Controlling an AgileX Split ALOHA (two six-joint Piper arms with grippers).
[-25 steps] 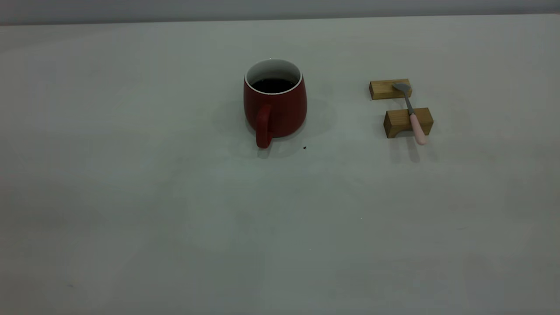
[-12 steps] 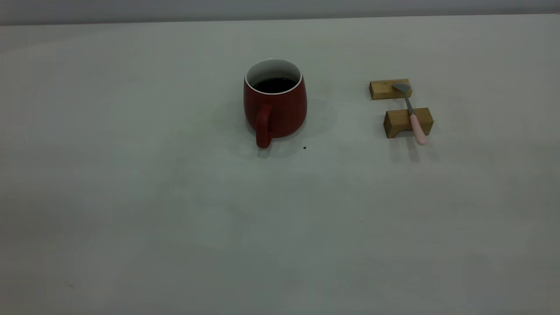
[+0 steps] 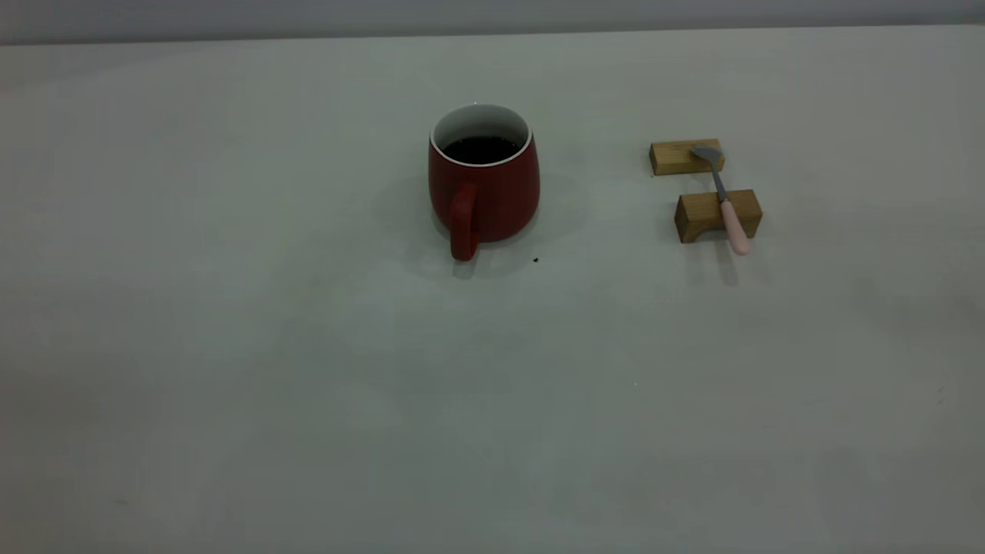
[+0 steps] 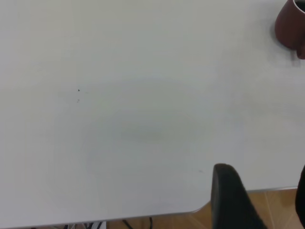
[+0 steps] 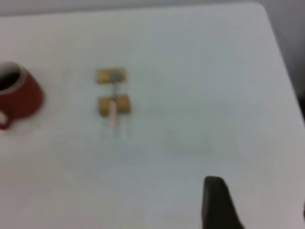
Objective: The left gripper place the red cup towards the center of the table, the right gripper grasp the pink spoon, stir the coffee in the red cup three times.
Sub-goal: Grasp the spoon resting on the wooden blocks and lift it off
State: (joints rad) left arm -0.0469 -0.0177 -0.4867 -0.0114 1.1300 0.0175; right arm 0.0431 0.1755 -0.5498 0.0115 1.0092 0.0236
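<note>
From outside, bare surface (image 3: 308, 400) fills the near half. Farther back stands the cup (image 3: 483, 185), handle forward, coffee (image 3: 482, 149) inside. To its right, well apart, the spoon (image 3: 726, 201) bridges two wood blocks (image 3: 712, 215). Left tool (image 4: 259, 200) and right tool (image 5: 255, 205) sit above the surface's edges; both are part open.

off-white table (image 3: 231, 346), red cup (image 3: 485, 192), two wooden blocks (image 3: 716, 214), dark speck (image 3: 535, 260)

Nothing on the table (image 3: 231, 346) has visibly changed; only faint shadows have shifted across it.
</note>
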